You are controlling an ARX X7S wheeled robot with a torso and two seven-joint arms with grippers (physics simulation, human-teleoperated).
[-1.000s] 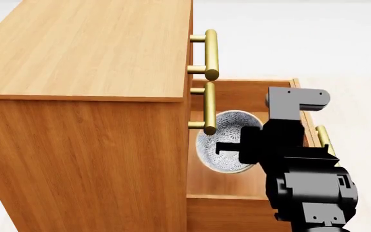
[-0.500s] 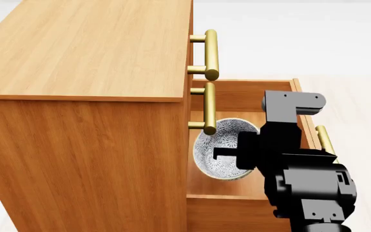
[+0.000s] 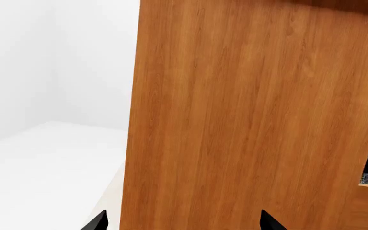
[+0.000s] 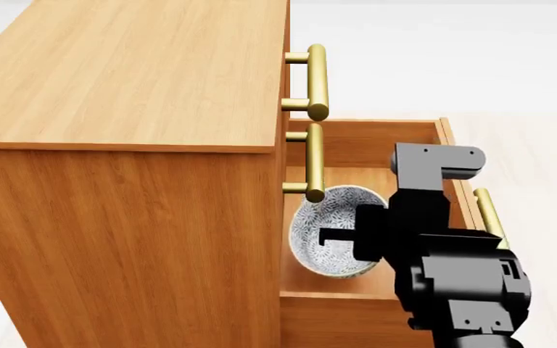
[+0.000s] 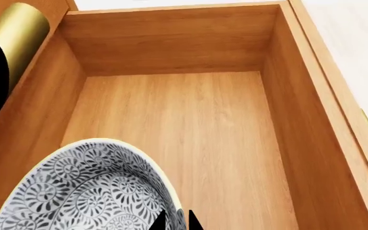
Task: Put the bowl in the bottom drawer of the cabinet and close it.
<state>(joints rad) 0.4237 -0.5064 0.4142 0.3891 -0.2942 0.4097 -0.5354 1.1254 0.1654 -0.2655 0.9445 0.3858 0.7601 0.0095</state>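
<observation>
The bowl [image 4: 329,226], white with a grey-blue floral pattern, hangs tilted inside the open bottom drawer [image 4: 376,142] of the cabinet [image 4: 133,80]. My right gripper [image 4: 341,236] is shut on its rim. In the right wrist view the gripper's [image 5: 176,221] tips pinch the rim of the bowl [image 5: 88,191] above the drawer's bare floor [image 5: 190,124]. I cannot tell whether the bowl touches that floor. My left gripper [image 3: 184,225] is open beside the cabinet's side wall [image 3: 248,110], holding nothing, and it does not show in the head view.
Brass bar handles of the two upper drawers [image 4: 318,80] [image 4: 315,163] jut out just above the bowl. The bottom drawer's own handle [image 4: 489,210] lies right of my right arm. Pale floor surrounds the cabinet.
My right gripper and the bowl have sunk lower into the drawer and shifted slightly toward the camera. The drawer has not moved.
</observation>
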